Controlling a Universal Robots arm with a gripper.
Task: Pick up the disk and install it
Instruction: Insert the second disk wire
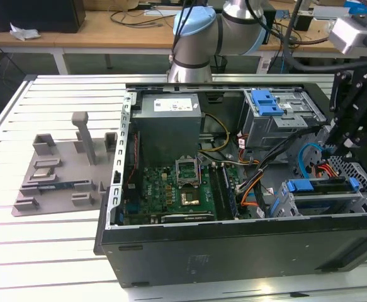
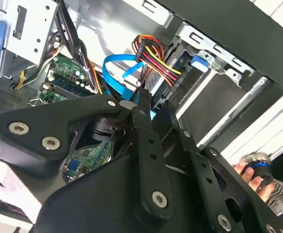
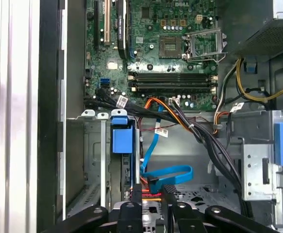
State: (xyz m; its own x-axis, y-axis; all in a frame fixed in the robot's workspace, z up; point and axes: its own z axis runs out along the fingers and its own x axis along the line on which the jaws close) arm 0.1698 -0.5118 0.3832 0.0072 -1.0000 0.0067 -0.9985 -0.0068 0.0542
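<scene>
White slatted table (image 1: pixel 51 251), carrying all listed items in the exterior view.

Black computer case (image 1: pixel 233 251), side panel off, lying open on the table.

Grey power supply box (image 1: pixel 169 129) with white sticker, at the case's far side.

Green motherboard (image 1: pixel 174 192), flat on the case floor; in the first wrist view (image 3: pixel 165 53) its empty processor socket and memory slots are visible.

Grey metal drive cage (image 1: pixel 274 123) topped by a blue plastic latch (image 1: pixel 267 102), toward the exterior view's right.

Grey plastic fixture tray (image 1: pixel 60 176) with upright posts, on the table to the exterior view's left, well apart from the arm's tool.

Robot arm (image 1: pixel 218 31), silver with a pale blue joint cap, reaching in from behind the case.

Gripper (image 1: pixel 340 141), black, hanging over the case's right end in the exterior view; in the first wrist view (image 3: pixel 152 196) its two fingers stand close together with a narrow gap and nothing between them, just above the cabling.

Disk (image 1: pixel 325 192), with blue side rails, seated in the lower bay at the case's near right corner; in the first wrist view (image 3: pixel 123 145) it sits edge-on in its slot, blue end tab showing.

Cables: blue data ribbon (image 3: pixel 168 174), looped between disk bay and gripper; red, yellow and black power leads (image 2: pixel 156 60) plugged at the bay; a black bundle (image 3: pixel 204 138) crossing from motherboard toward the cage. These crowd the space around the fingers.

Person's hand (image 2: pixel 250 172), at the edge of the second wrist view, outside the case.
</scene>
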